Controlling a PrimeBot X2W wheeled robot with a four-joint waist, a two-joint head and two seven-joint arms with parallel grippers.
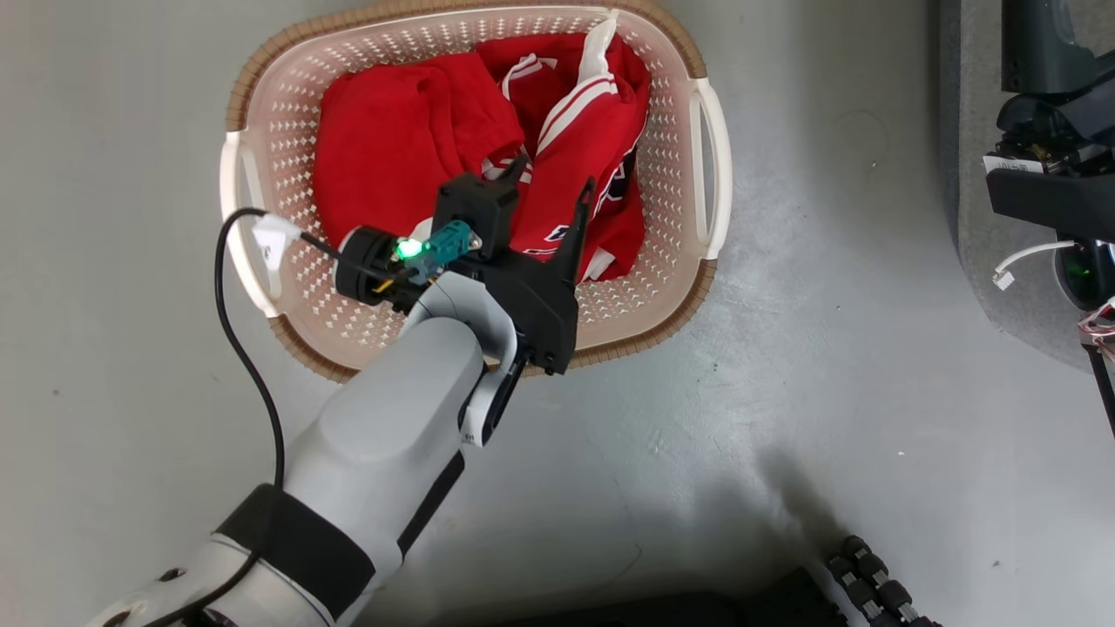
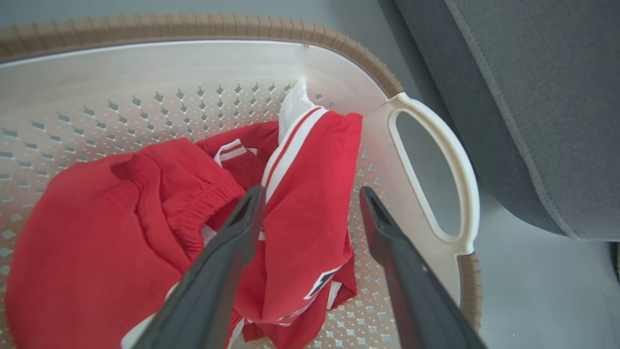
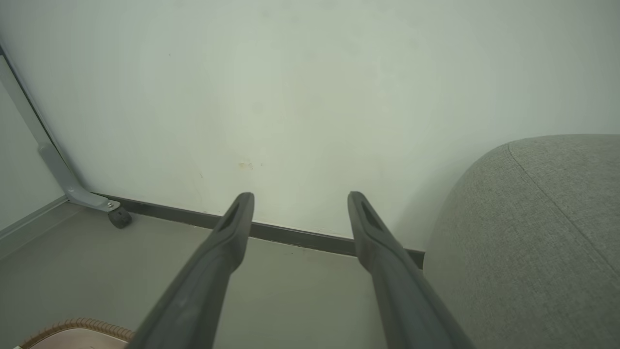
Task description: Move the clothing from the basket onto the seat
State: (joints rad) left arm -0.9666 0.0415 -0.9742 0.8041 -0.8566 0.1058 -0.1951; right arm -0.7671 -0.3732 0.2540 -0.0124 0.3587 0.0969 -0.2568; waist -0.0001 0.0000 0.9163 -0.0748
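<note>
Smooth grey floor (image 1: pixel 827 366) all round, a soft shadow (image 1: pixel 697 522) pooling low in the head view. Right wrist view now: plain pale wall (image 3: pixel 310 87) meets a dark skirting board (image 3: pixel 290 236), a grey metal frame leg (image 3: pixel 55 167) stands on a small black caster (image 3: pixel 119 217) at left, and a grey fabric sofa (image 3: pixel 533 232) bulks at right.

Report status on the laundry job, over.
Left pincer open, over the clothing. Right pincer open, empty, facing wall. All clothing in basket, seat alongside.

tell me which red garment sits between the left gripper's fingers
The white-striped garment, framed by the open left gripper; the plain red garment lies off to one side.
</note>
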